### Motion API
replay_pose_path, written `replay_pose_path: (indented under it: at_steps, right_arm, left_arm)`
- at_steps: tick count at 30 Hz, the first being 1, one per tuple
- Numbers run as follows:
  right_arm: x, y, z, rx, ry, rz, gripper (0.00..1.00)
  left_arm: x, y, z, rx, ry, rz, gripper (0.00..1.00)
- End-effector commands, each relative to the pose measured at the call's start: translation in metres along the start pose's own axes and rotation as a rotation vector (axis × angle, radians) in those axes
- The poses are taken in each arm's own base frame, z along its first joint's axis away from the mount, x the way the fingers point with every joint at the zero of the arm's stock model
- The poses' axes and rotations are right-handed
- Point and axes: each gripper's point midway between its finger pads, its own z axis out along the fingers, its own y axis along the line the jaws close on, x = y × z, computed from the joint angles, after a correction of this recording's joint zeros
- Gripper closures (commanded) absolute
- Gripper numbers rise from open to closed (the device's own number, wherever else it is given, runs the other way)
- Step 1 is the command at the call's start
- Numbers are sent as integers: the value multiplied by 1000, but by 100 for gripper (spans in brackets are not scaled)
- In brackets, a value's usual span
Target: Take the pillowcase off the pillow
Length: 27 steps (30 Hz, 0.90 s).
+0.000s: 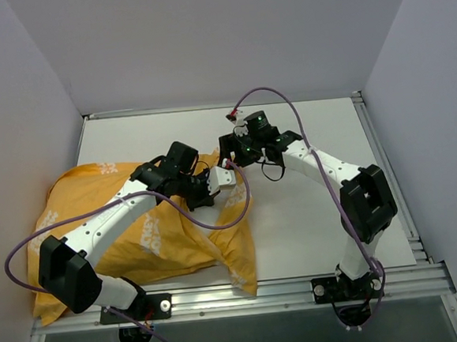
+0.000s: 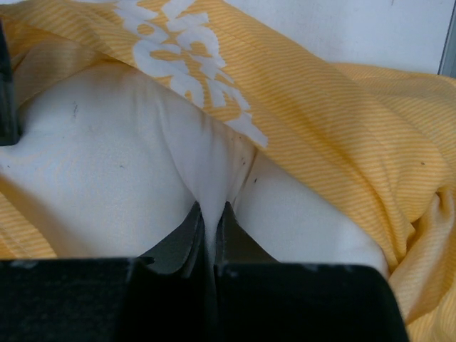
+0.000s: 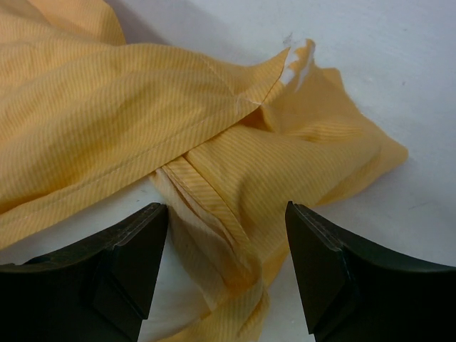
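The orange-yellow pillowcase [image 1: 162, 233] lies bunched at the left of the table, with the white pillow [image 1: 227, 177] poking out at its right end. My left gripper [image 1: 216, 185] is shut on a pinch of the pillow's white fabric [image 2: 107, 171]; in the left wrist view the jaws [image 2: 210, 211] are closed on it. The pillowcase [image 2: 320, 107] with white lettering is folded back around it. My right gripper [image 1: 230, 157] is open, its jaws [image 3: 225, 208] straddling the pillowcase's hemmed edge [image 3: 214, 206] without closing on it.
The white tabletop [image 1: 318, 203] extends to the right of the fabric. Grey walls enclose the back and both sides. A metal rail [image 1: 301, 288] runs along the near edge. Purple cables [image 1: 282, 95] loop off both arms.
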Motion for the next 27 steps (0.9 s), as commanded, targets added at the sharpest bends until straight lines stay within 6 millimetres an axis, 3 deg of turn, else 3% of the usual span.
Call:
replay_pose_path:
  at_steps: [1, 5, 7, 12, 18, 21, 24, 27]
  right_arm:
    - [0, 19, 4, -67, -1, 4, 35]
    - [1, 12, 5, -31, -21, 24, 58]
    - [1, 6, 4, -4, -29, 40, 63]
    - [-4, -29, 3, 106, -55, 137, 69]
    - [-1, -74, 3, 250, -67, 229, 86]
    - [6, -95, 11, 310, -45, 259, 100]
    - [13, -104, 23, 324, -14, 262, 100]
    - [27, -118, 31, 374, 12, 280, 100]
  left_arm:
    - [12, -16, -8, 41, 49, -38, 98]
    - [13, -15, -9, 35, 53, -37, 98]
    - [13, -16, -10, 38, 52, -36, 98]
    - [17, -21, -11, 56, 64, -30, 98]
    - [22, -31, -16, 84, 70, -24, 98]
    - [23, -35, -17, 97, 71, -24, 98]
    - [18, -35, -22, 88, 54, -37, 98]
    - [-2, -22, -39, 46, -15, -70, 98]
